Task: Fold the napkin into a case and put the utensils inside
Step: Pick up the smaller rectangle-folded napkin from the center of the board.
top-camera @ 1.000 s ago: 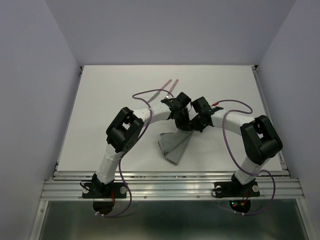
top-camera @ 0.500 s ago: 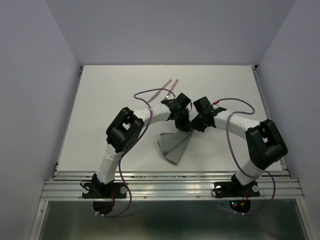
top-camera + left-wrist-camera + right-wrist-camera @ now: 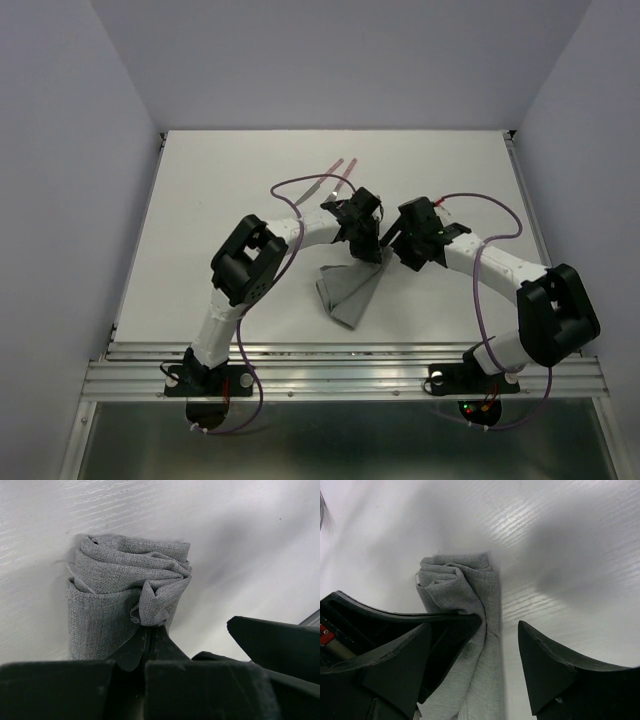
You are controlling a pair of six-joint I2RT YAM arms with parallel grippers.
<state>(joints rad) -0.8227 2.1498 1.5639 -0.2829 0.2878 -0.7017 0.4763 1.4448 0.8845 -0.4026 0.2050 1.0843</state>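
Observation:
The grey napkin lies folded into a narrow wedge at the table's middle, with its far end bunched into rolled folds. My left gripper is shut on that bunched end, and its fingertips pinch a small fold of cloth. Just to the right, my right gripper stands open; in its own view the napkin lies between the spread fingers without touching them. The utensils, two slim pinkish-red pieces, lie side by side on the table beyond both grippers.
The white table has a metal rail along its near edge and plain walls on three sides. Purple cables loop over both arms. The right arm's elbow sits near the table's right edge.
My right gripper has opened wide and let go of the napkin, and its elbow has swung out to the right and nearer. The left gripper has kept its hold in place.

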